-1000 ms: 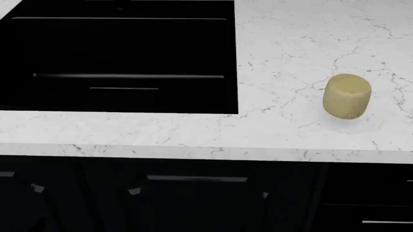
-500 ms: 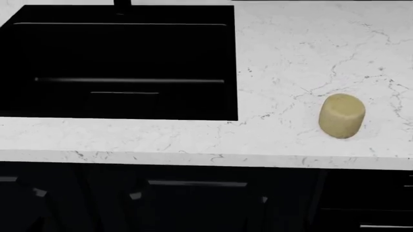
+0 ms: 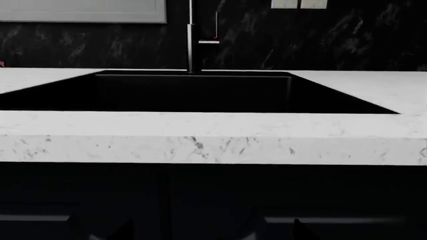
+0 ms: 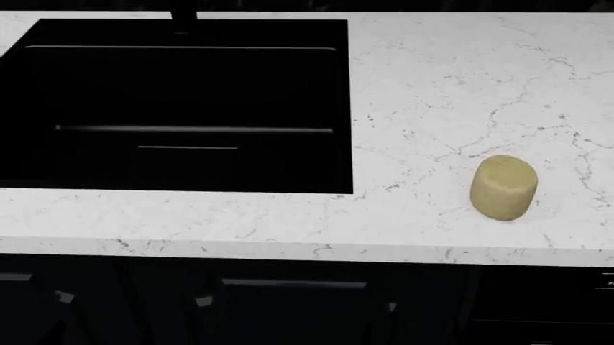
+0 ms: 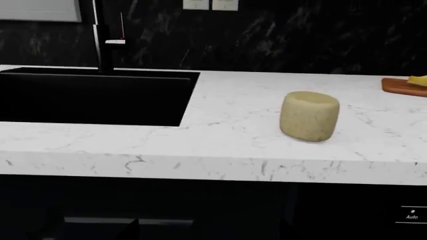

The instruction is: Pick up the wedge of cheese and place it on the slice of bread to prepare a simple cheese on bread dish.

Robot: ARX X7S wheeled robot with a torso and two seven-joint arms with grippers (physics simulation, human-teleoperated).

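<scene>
1. The wedge of cheese point(image 4: 504, 187) is a plain, matte pale yellow-beige.
2. The tabletop point(image 4: 451, 86) is white with thin grey veining.
3. The sink point(image 4: 182, 108) is black.
4. The faucet point(image 5: 103, 35) is dark with a small red mark.
5. The wooden board point(image 5: 404, 86) is reddish-brown.
6. The back wall point(image 5: 300, 35) is black with faint grey marbling.

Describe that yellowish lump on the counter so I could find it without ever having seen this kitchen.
Start at the big black sink set into the white marble counter. Move along the counter to the sink's right, toward the front edge, and there stands the wedge of cheese, apart from the sink. It is a pale yellow-beige, matte, stubby rounded chunk with no markings, nearer the sink than the reddish-brown board on that white stretch.
</scene>
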